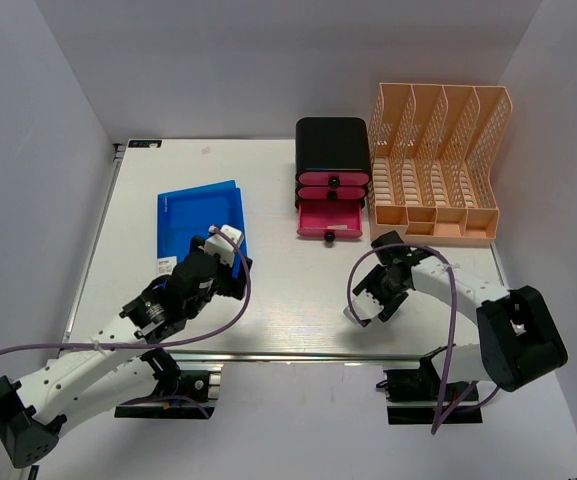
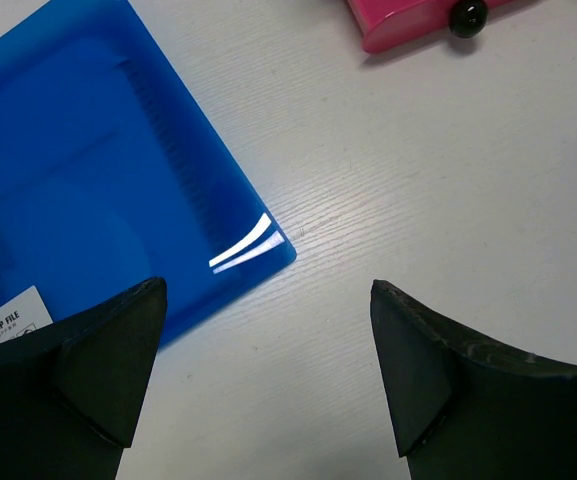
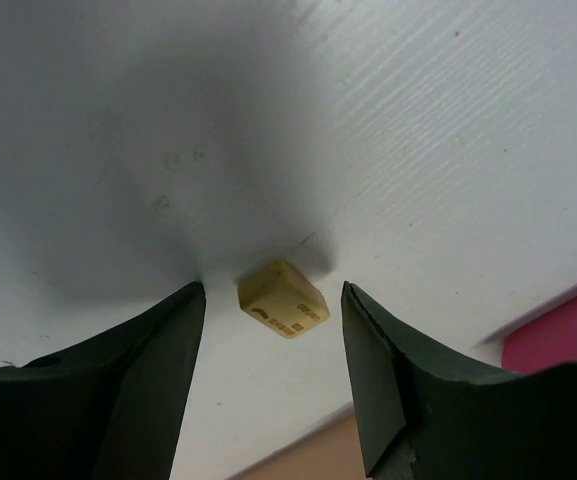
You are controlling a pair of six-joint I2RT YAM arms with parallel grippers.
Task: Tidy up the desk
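Hovering over the blue folder's near right corner, the left pincer stood released and empty. Its fingers straddled that corner with one over the plastic and one over bare board, which I judged to be a line-up for catching the edge. The folder lay flat toward the far left of the surface, which spread under everything, its metal rail along the near edge by the arm bases.

At the far edge, middle, stood the pink drawer unit, its bottom drawer pulled out, probably waiting for small items. The peach file rack filled the far right corner, likely meant for the folder.

Right of centre, the right pincer was spread wide and low, gripping nothing.

Only the right wrist view showed why: a small cream eraser lay between the fingers, untouched by either. The left wrist view alone gave the folder's "CLIP FILE" label. Only the overhead showed the whole rack.
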